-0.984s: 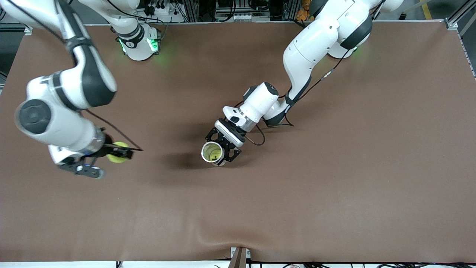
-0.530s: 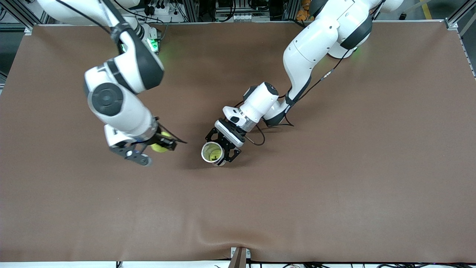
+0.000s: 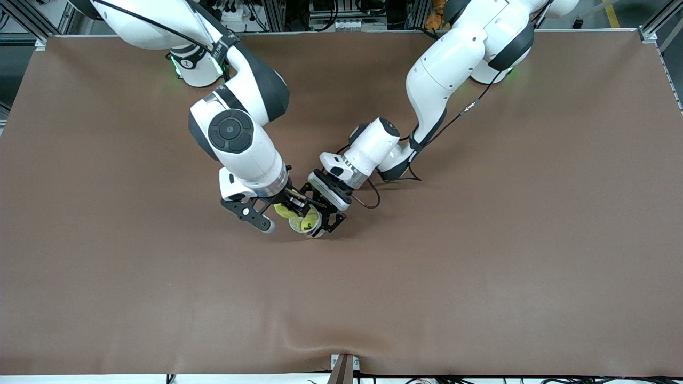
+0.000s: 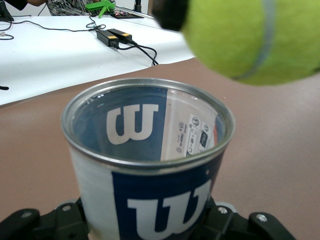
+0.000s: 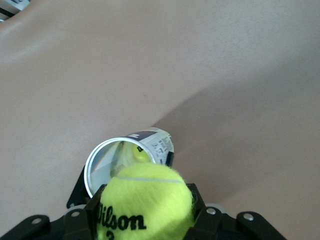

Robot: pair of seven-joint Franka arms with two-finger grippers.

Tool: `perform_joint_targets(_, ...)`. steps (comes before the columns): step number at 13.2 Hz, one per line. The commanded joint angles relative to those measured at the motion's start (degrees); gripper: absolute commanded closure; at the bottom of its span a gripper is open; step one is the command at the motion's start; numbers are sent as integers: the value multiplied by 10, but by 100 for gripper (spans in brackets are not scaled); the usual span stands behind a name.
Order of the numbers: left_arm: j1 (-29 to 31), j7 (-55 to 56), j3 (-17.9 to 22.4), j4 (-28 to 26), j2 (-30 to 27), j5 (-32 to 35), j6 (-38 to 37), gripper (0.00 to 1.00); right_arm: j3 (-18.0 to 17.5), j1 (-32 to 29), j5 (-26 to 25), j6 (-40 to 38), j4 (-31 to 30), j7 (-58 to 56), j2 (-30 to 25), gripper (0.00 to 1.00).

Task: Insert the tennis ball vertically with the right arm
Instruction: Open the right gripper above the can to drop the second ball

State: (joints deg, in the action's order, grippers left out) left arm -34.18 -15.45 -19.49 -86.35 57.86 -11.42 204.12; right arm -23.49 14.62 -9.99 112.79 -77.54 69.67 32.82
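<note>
Midway across the brown table point(image 3: 480, 266), an open can point(image 3: 305, 219) is held upright, clamped in the left gripper point(image 3: 324, 213). Just beside and slightly above its rim, a yellow tennis ball point(image 3: 284, 210) is gripped by the right gripper point(image 3: 285, 209), whose fingers are closed on it.

Surface: brown mat point(image 3: 480, 277), plain and matte, covering the whole table.
Fold: a raised ripple point(image 3: 315, 341) in the mat at 6 o'clock, near the edge.
Bracket: metal piece point(image 3: 344, 368) at the 6 o'clock edge.
Bases: right arm's base point(image 3: 197, 66) at 11 o'clock; left arm's base point(image 3: 483, 74) at 1 o'clock.
Can point(image 3: 305, 220): near centre, upright, mouth open; whether it rests on the mat cannot be told.
</note>
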Motion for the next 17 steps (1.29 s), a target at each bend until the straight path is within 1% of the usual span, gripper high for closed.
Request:
perform_joint_targets(1,-10,3,6,16,10,-13,-3,21,5,18,-13,3,56,13,36,100)
perform_joint_targets(3,-10,3,6,16,10,-13,-3,21,14,31,-13,22,58,21,42,100)
perform_joint_targets(5,-10,3,6,16,10,-13,-3,21,29,45,-13,23,58,28,45,100)
perform_joint_targets(10,-10,3,6,16,10,-13,-3,21,31,46,-15,23,53,26,48,100)
perform_joint_targets(11,-10,3,6,16,10,-13,-3,21,31,45,-20,23,53,26,49,98)
perform_joint_targets(12,-10,3,6,16,10,-13,-3,21,32,45,-23,23,52,26,49,65)
perform_joint_targets(13,-10,3,6,16,10,-13,-3,21,33,46,-23,23,52,27,49,11)
perform_joint_targets(14,-10,3,6,16,11,-13,-3,21,33,47,-24,23,52,28,49,0)
perform_joint_targets(17,-10,3,6,16,10,-13,-3,20,33,47,-25,23,52,29,48,0)
